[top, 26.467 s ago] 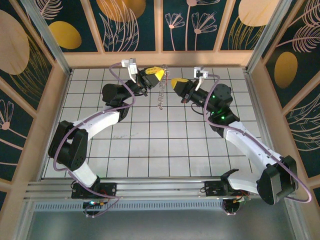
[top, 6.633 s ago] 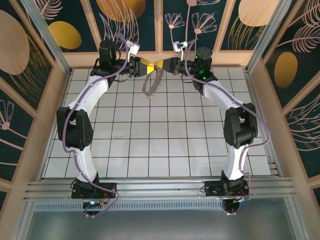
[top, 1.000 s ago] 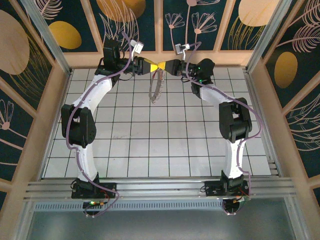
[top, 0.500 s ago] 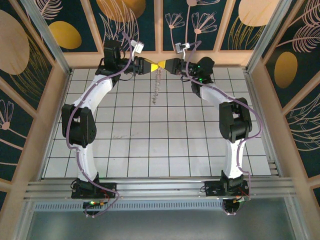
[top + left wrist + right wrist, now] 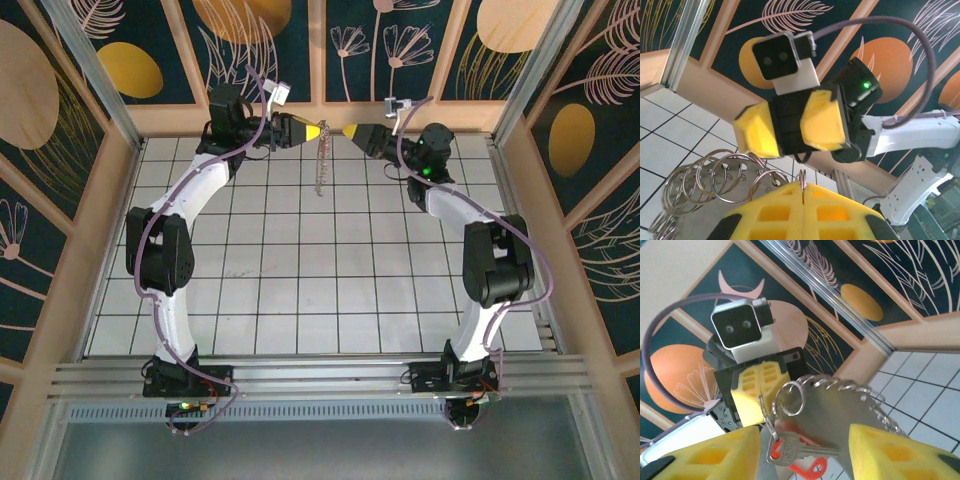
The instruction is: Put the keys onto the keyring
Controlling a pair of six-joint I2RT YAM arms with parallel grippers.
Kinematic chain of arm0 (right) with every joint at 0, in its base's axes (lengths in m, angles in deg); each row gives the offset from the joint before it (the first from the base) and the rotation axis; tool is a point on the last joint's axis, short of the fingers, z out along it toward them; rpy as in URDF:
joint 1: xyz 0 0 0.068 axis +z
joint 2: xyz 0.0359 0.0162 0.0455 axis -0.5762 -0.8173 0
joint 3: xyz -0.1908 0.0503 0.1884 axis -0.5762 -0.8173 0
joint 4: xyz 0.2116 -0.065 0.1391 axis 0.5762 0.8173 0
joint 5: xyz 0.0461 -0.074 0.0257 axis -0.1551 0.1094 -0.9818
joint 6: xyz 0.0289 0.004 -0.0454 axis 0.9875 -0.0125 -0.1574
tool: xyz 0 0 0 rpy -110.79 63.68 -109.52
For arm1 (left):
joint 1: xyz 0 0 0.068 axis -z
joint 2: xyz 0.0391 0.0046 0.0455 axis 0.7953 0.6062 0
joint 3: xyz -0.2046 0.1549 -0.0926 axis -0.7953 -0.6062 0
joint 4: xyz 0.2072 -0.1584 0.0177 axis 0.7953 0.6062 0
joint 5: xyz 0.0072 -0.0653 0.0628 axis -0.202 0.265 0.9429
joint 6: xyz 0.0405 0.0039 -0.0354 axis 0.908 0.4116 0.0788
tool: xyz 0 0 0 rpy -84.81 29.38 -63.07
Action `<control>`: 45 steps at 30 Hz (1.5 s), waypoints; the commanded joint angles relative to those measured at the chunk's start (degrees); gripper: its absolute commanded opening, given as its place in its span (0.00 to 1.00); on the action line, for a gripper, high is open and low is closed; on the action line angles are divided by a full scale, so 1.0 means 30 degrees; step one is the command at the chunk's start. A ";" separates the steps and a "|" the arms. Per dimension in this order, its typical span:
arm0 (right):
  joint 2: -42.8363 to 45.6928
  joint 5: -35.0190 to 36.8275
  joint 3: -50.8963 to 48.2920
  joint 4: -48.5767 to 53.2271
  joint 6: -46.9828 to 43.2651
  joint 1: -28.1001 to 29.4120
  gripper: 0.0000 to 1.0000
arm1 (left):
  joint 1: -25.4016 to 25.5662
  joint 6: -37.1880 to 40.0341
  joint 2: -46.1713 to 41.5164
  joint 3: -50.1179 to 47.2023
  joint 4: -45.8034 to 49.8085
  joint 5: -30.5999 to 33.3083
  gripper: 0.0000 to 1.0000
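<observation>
— Between the two yellow fingers of the right gripper (image 5: 805, 434), what do you see?
— I see the key (image 5: 790, 454). It is silver, a red part shows under it, and it hangs in the gap. It is just beside the finger on the left of the right wrist view, but I cannot tell if it touches that finger. It is apart from the other finger.
— So these jaws hold nothing?
— Correct. They stand apart with a wide gap and nothing is pinched between them.
— Then what carries the key?
— A small split ring (image 5: 790, 397) just above the gap goes through the key's head. This ring sits at the rim of the keyring (image 5: 850, 405), a silvery piece with a ridged rim of many small rings. It spreads behind the gap toward the finger on the right of that view.
— And the left gripper (image 5: 803, 189)?
— Its jaws are pressed together, and a thin bit of the keyring's metal comes out of the seam between them. In the left wrist view the other rings fan out to the left of the fingertips.
— How does it look from above?
— The keyring hangs down from the left fingertips as a narrow chain-like strip over the white tiled table (image 5: 300, 260). I cannot tell if its lower end touches the tiles. The two grippers point tip to tip with a small gap between them, and the strip is nearer to the left one.
</observation>
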 commanded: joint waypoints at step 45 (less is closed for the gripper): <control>0.2760 0.7049 0.1097 0.9093 -1.1436 0.3743 0.35 | 0.0006 -0.2169 -0.1145 -0.0639 -0.2985 0.0709 0.00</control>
